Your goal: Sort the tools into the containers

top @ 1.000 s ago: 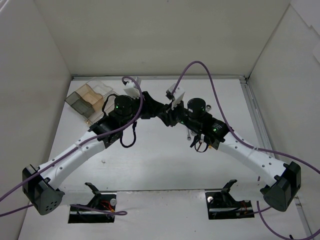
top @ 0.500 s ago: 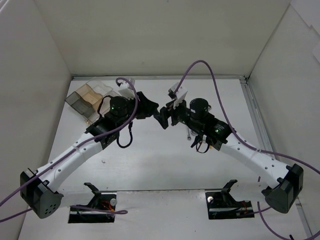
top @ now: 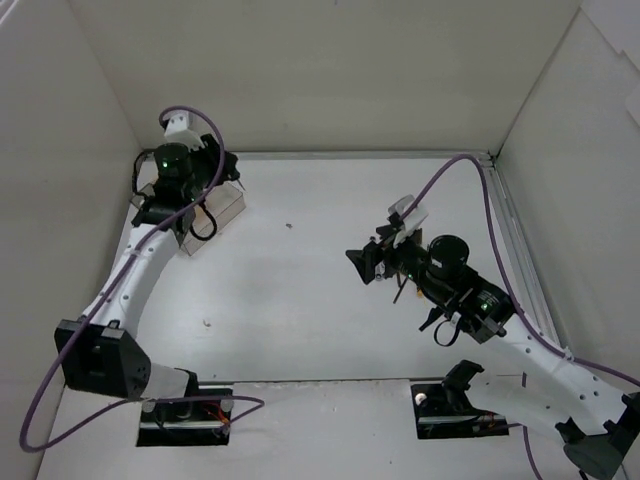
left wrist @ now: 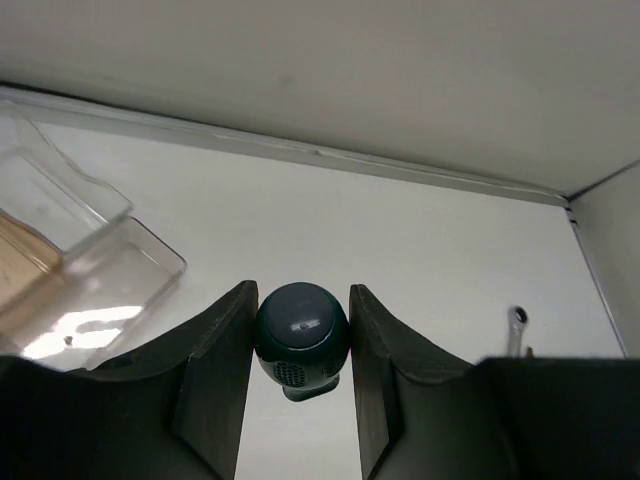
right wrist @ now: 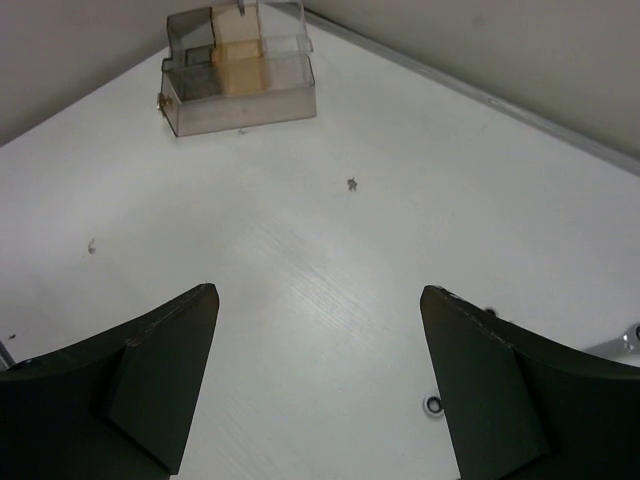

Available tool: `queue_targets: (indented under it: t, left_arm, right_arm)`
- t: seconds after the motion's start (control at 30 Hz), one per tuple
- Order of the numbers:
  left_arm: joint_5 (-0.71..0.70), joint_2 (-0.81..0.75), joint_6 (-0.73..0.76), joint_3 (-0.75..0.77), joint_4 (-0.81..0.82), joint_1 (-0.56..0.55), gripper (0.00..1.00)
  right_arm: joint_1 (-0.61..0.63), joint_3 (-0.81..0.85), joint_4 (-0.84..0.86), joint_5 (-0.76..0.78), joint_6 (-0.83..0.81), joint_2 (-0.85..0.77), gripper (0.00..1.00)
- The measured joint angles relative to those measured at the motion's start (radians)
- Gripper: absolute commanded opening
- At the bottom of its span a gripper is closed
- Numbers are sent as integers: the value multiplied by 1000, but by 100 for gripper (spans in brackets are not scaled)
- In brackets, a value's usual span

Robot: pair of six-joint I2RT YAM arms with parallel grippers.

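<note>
My left gripper [left wrist: 300,292] is shut on the round butt of the green-handled screwdriver [left wrist: 300,335], which points away from the wrist camera. In the top view this gripper [top: 228,172] hangs at the far left, over the cluster of clear and brown-tinted containers [top: 218,206]. The containers [left wrist: 70,265] lie just left of the fingers. My right gripper [top: 360,265] stands wide open and empty over the table's middle right, and its wrist view [right wrist: 318,300] shows only bare table between the fingers. The containers [right wrist: 240,70] are far ahead of it. A silver wrench [left wrist: 516,328] lies to the right.
A small washer [right wrist: 433,405] lies by the right finger, and the wrench end [right wrist: 622,345] shows at the right edge. A dark speck [top: 289,225] sits mid-table. White walls enclose the table at the back and on both sides. Purple cables loop above both arms.
The grippers were together mid-table. The right gripper opened and drew back toward the near right. The left arm swung to the far left over the containers, carrying the screwdriver.
</note>
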Motion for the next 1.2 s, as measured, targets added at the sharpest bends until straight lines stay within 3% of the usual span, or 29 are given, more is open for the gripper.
queue_targets:
  t: [0.03, 0.3, 0.67, 0.87, 1.03, 1.13, 1.2]
  left_arm:
    - [42, 74, 26, 72, 6, 67, 0]
    - [173, 378, 89, 279, 18, 248, 0]
    - [298, 852, 105, 653, 47, 358, 0]
    - [307, 985, 104, 753, 37, 383, 0]
    - [307, 1030, 103, 769, 22, 388, 14]
    - [312, 1042, 100, 769, 18, 388, 29]
    - [314, 1045, 98, 769, 15, 388, 32]
  right_arm:
    - [-1, -21, -9, 4, 5, -14, 81]
    - [-6, -51, -79, 37, 37, -13, 81]
    - [-6, -51, -130, 138, 117, 73, 82]
    - [-8, -42, -142, 170, 144, 175, 83]
    - [-12, -11, -148, 171, 157, 256, 83]
    - [-13, -4, -148, 172, 164, 267, 83]
    - [-13, -3, -148, 175, 169, 267, 83]
